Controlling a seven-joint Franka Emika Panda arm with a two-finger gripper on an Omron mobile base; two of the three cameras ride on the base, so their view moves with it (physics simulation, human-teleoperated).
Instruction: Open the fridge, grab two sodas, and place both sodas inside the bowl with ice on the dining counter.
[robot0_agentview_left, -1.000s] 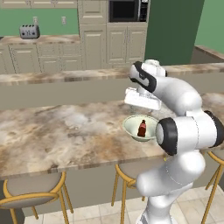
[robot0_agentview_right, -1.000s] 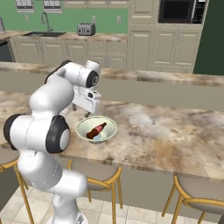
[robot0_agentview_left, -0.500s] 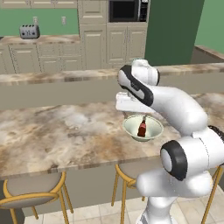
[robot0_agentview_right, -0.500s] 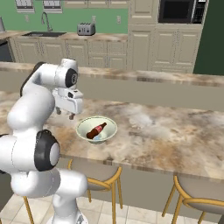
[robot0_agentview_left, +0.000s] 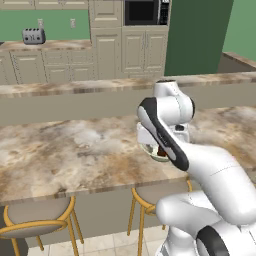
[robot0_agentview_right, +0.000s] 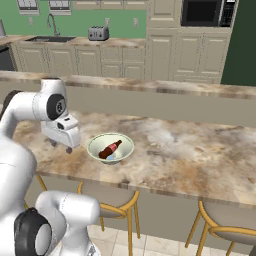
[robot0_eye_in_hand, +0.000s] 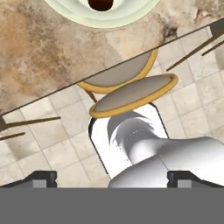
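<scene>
Kitchen, dining counter (robot0_agentview_right: 190, 150) | gripper (robot0_agentview_right: 61, 145) has swung off bowl (robot0_agentview_right: 110, 148) toward near edge, jaws wide apart, empty | cola bottle (robot0_agentview_right: 110, 149) lies inside bowl; can likely remains.

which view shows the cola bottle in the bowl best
The right base view: the cola bottle lies whole in the bowl. In the left base view the arm hides most of it; the hand view catches just a dark end at the top edge.
</scene>
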